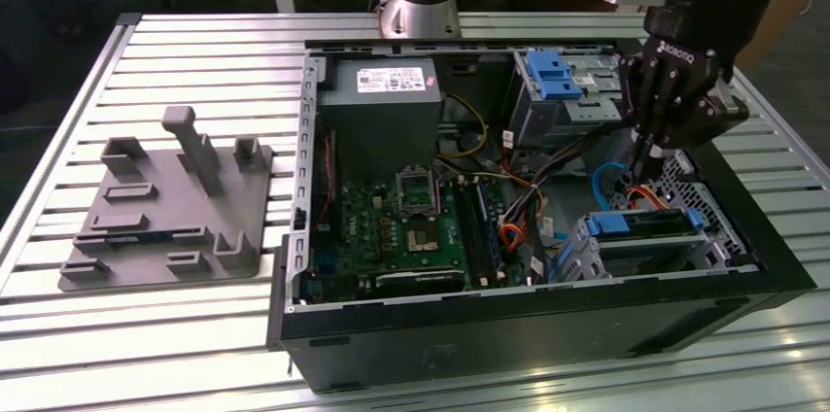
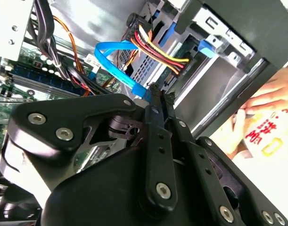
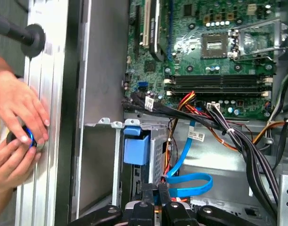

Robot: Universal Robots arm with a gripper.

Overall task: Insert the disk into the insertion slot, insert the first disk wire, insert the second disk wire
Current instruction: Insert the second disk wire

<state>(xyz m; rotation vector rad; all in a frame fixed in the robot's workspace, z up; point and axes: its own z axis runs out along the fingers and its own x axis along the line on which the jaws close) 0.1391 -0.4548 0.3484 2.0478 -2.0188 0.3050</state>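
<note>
Fixture (image 1: 169, 203) of grey moulded plastic at nine o'clock in the exterior view, idle on the slatted table (image 1: 78, 334), no part of this step. Past it, open computer case (image 1: 519, 334) with green motherboard (image 1: 402, 227) at centre and a grey metal bay with blue tab (image 1: 551, 77) at one o'clock; not the target either. At four o'clock in that view, insertion slot (image 1: 707, 242) with the disk (image 1: 644, 224) already seated inside, blue carrier edge facing the board. Just above, at two to three o'clock, gripper (image 1: 644, 164) pointing down, fingertips (image 2: 155, 94) pressed together and seemingly nipped on the plug end of the blue data wire (image 2: 111, 49), looped beside the red-yellow-black power wires (image 2: 155, 49). Judged as the first wire insertion under way. To do it well: line the plug up square with the disk's connector before pushing, press straight along the socket without twisting, and leave slack in the loop (image 3: 191, 181) so nothing tugs sideways. Mind the power wires close alongside; easy to snag. Note also a person's hands (image 3: 16, 122) resting outside the case wall, well apart from the gripper.
</note>
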